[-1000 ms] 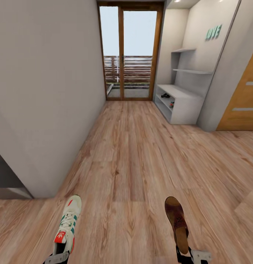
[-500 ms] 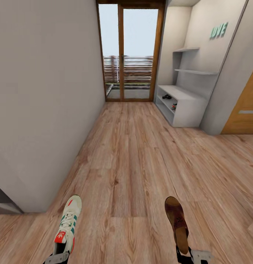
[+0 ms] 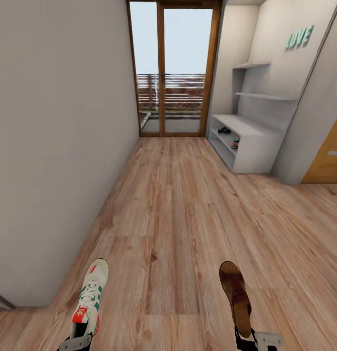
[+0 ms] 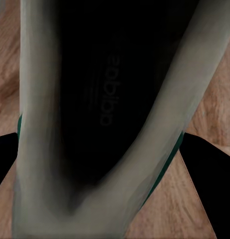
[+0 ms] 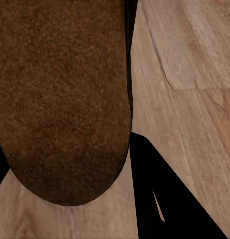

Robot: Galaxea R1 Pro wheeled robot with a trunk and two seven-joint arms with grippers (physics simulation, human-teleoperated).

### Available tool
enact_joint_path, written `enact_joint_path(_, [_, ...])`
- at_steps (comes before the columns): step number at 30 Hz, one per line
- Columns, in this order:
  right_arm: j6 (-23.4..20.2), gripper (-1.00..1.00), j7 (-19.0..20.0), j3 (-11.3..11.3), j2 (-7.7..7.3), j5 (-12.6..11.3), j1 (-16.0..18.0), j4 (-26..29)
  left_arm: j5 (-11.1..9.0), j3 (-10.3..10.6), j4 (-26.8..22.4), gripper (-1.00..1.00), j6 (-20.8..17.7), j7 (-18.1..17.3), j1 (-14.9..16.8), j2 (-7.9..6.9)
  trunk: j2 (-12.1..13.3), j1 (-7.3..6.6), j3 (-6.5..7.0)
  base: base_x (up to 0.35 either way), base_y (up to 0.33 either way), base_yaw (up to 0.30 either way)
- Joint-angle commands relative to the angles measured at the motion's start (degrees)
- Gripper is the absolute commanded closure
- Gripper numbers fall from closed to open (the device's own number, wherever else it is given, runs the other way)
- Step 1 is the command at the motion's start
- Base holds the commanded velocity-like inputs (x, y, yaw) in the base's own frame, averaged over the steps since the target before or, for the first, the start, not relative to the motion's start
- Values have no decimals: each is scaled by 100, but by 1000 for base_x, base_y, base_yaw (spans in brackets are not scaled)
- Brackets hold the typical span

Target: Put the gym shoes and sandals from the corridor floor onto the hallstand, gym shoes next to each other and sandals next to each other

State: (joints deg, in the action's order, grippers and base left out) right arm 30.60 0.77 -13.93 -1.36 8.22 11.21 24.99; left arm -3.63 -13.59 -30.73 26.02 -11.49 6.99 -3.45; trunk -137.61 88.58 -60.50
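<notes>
Halfway, carrying the second load.
Your left gripper (image 3: 76, 341) clamps a sneaker (image 3: 91, 297), right gripper (image 3: 253, 340) a sandal (image 3: 235, 296); the rack (image 3: 246, 141) ahead seems to hold two shoes.

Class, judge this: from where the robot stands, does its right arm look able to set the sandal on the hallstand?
Probably not yet. The hallstand stands far down the corridor floor, well beyond the right claw holding the sandal.

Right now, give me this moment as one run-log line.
left tool: holding gym shoe | right tool: holding sandal | hallstand: ahead right, small items on its lower tiers | corridor floor: between robot and rack
</notes>
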Motion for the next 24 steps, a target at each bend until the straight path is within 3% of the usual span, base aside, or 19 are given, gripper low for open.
enact_joint_path(1, [17, 100, 15, -40, 4, 39, 4, -3, -40, -21, 5, 100, 7, -55, 4, 2, -2, 2, -5, 339, 0, 0])
enact_joint_path(24, [17, 100, 19, -40, 4, 39, 4, -3, -41, -21, 4, 100, 13, -55, 4, 2, -2, 2, -5, 339, 0, 0])
